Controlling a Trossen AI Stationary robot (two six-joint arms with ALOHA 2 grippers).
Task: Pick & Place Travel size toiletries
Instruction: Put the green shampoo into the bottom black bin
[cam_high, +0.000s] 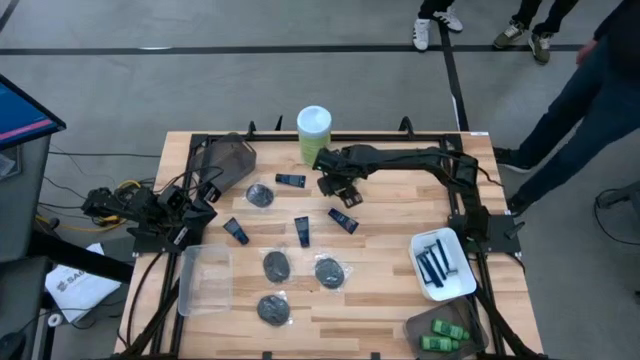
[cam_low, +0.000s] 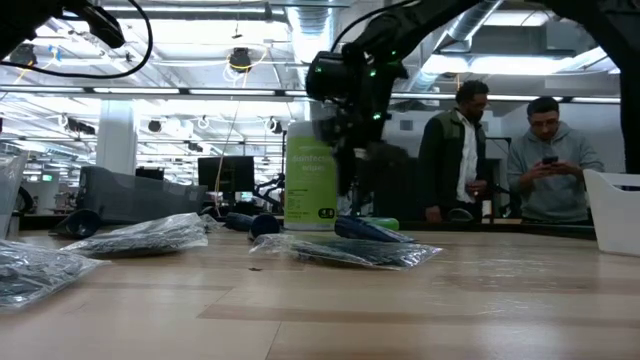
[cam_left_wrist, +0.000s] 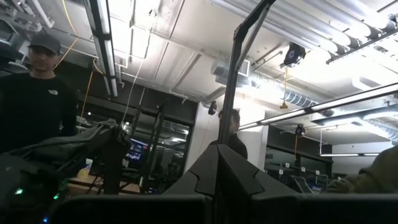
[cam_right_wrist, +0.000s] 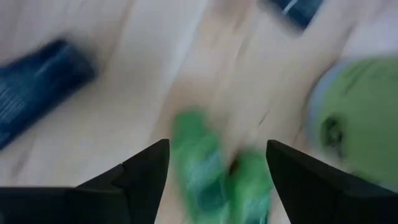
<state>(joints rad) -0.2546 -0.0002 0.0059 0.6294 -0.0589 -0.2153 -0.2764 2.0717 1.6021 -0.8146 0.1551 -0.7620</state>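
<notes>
My right gripper (cam_high: 336, 187) (cam_right_wrist: 217, 146) is open, pointing down just near-side of the tall green canister (cam_high: 313, 131). In the right wrist view two small green bottles (cam_right_wrist: 208, 174) lie on the wood between its fingers, blurred; whether the fingers touch them cannot be told. Navy tubes (cam_high: 290, 180) (cam_high: 343, 221) (cam_high: 302, 231) (cam_high: 235, 231) and black discs (cam_high: 261, 195) (cam_high: 276, 265) (cam_high: 329, 272) lie flat mid-table. Blue razors lie in the white tray (cam_high: 462, 262), and more green bottles (cam_high: 443, 335) in the corner bin. My left gripper (cam_high: 197, 207) waits at the left edge, shut, its camera facing the ceiling.
A dark bin (cam_high: 232, 160) sits at the far left and a clear tray (cam_high: 205, 280) at the near left. A fourth disc (cam_high: 272, 308) lies near the near edge. Bare wood lies between the discs and the white tray. People stand beyond the far edge (cam_low: 545, 160).
</notes>
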